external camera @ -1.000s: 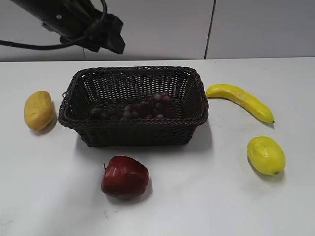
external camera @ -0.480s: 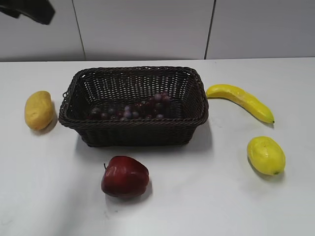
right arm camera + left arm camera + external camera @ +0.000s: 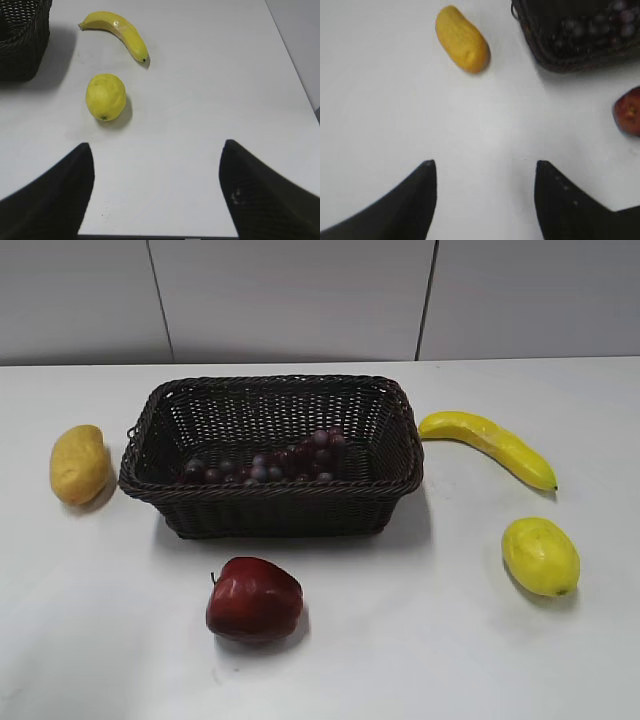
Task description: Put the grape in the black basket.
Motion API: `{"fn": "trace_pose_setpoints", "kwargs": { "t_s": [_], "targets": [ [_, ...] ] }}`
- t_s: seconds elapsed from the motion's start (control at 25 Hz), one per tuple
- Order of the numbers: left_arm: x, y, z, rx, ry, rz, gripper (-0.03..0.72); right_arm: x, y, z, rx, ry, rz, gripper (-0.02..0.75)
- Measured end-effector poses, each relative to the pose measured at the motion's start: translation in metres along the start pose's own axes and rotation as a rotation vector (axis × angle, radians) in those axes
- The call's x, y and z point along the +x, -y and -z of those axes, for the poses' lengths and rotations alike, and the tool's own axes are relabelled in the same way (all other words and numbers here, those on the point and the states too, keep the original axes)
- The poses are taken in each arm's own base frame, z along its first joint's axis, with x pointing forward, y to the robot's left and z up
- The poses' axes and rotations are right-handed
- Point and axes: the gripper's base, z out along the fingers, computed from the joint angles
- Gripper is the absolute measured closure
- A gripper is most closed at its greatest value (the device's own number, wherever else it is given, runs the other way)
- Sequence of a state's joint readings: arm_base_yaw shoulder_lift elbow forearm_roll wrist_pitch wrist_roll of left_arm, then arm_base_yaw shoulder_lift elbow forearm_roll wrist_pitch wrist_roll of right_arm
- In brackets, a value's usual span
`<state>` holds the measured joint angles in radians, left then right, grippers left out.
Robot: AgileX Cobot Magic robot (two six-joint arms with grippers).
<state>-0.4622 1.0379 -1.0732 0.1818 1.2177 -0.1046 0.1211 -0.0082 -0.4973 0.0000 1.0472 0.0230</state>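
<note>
The grape (image 3: 270, 464), a dark purple-red bunch, lies inside the black basket (image 3: 270, 502), which stands at the middle of the white table. In the left wrist view the grape (image 3: 592, 25) shows in the basket (image 3: 555, 62) at the top right. My left gripper (image 3: 482, 165) is open and empty above bare table, well left of the basket. My right gripper (image 3: 156, 147) is open and empty above bare table near the front edge; the basket's corner (image 3: 22, 45) is at its top left. Neither gripper shows in the exterior view.
A yellow mango (image 3: 78, 463) lies left of the basket, a red apple (image 3: 252, 600) in front of it. A banana (image 3: 488, 445) and a lemon (image 3: 540, 555) lie to the right. The table's front edge (image 3: 150, 236) is close under the right gripper.
The left arm, above the basket's back left a second ago, has drawn away up and left and left the exterior view. The grape stays in the basket.
</note>
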Motion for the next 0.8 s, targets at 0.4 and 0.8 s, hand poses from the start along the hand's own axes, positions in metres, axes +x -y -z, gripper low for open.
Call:
{"fn": "trace_pose_setpoints", "kwargs": {
  "t_s": [0.4,0.8],
  "targets": [
    [0.095,0.007,-0.016,0.088,-0.05,0.033,0.1,0.0,0.0,0.0,0.0,0.0,0.0,0.148],
    [0.14,0.015,-0.035,0.158,0.049,0.017,0.1,0.0,0.0,0.0,0.0,0.0,0.0,0.148]
  ]
}}
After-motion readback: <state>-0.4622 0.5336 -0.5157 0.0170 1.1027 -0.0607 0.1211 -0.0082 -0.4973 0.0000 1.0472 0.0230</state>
